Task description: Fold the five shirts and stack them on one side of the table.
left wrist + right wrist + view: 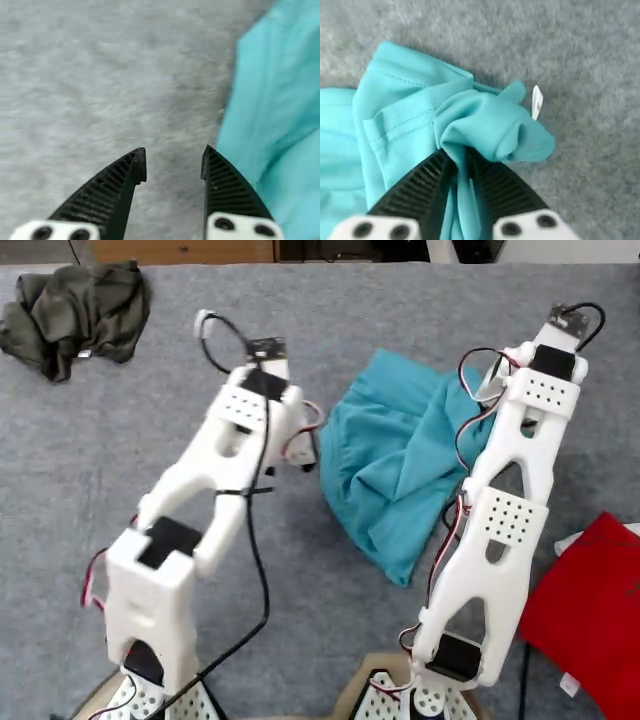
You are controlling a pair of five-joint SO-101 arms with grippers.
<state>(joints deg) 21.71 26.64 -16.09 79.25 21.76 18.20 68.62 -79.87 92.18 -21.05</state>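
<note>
High view takes in the grey worktop (100, 460), with the teal shirt (400, 460) lying rumpled in the middle between the two arms. A red shirt (590, 600) lies at the near right edge and an olive shirt (75, 310) sits in a heap at the far left corner, well apart from both.

The step in hand looks to be straightening the teal shirt for its fold. The right pincer (462, 165) is clamped on a bunched ridge of teal cloth, with a small white tag (536, 102) poking out just beyond it. The left pincer (173, 162) hangs with its jaws parted over bare worktop, just beside the shirt's edge and touching nothing.

To do this well, I would have the left pincer take a single layer at that near edge, low and square to the hem. Both arms should then lift together and draw apart, so the cloth hangs flat before it is laid down. The right grip holds several layers at once, so a pull from that side alone would likely drag the whole bundle rather than open it.

Which part of the shirt the right pincer holds, collar or sleeve, is hard to tell. The right arm (510, 500) covers one flank of the shirt, and the red shirt is cut off by the frame.
</note>
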